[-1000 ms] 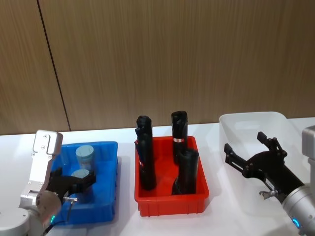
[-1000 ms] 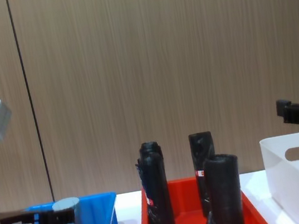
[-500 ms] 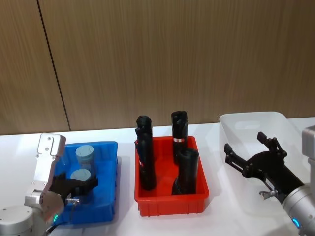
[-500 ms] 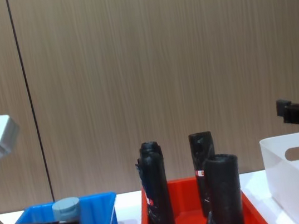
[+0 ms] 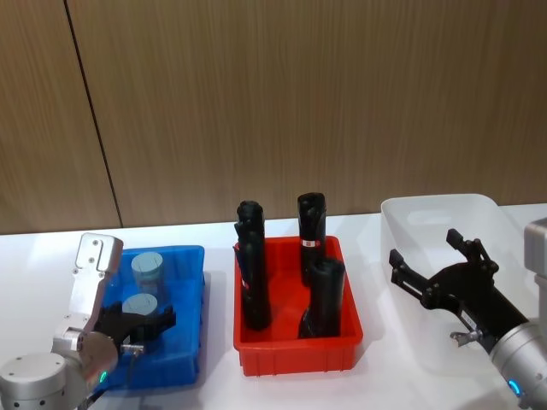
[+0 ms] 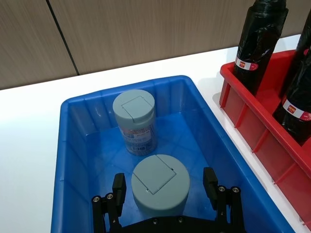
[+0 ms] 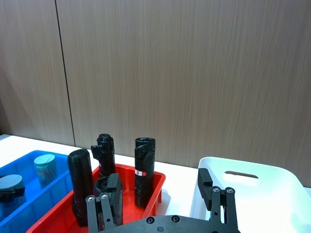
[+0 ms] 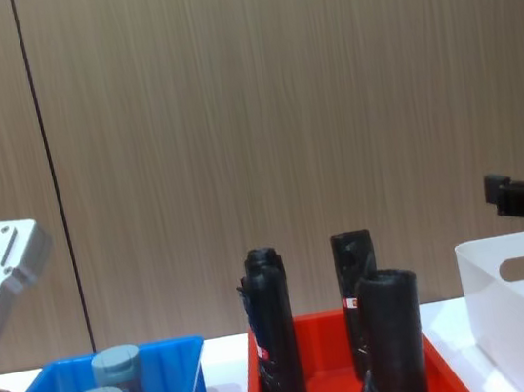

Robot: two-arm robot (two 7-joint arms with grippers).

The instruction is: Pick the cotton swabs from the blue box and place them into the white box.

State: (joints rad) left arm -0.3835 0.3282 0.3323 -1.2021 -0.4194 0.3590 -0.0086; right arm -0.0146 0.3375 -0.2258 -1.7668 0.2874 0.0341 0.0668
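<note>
Low in the left corner of the head view, the left gripper (image 5: 139,323) sits down inside the blue box (image 5: 195,342). Its black fingers (image 6: 119,188) are spread on either side of the nearer jar of cotton swabs (image 6: 160,180). The wrist view shows a sliver of blue floor between each finger and the jar, so the gripper is released, not grasping. Of that jar I see little beyond its grey-blue lid, with the label hidden underneath, and in the chest view it is mostly lost behind the box wall and a finger. The second jar (image 6: 135,116) stands upright just behind it, near the far wall of the box, its pale label no more than a smudge. In the middle of the frame the red bin (image 5: 295,352) holds upright black rolls (image 5: 312,224), which overlap too much for a sure count. At lower right the right gripper (image 5: 423,245) hangs over the near part of the white box (image 5: 436,202), fingers wide apart and holding nothing. Its arm is cut off by the frame edge, and it covers part of the box's inside. Behind everything stands a brown wood-panel wall (image 5: 299,102).
</note>
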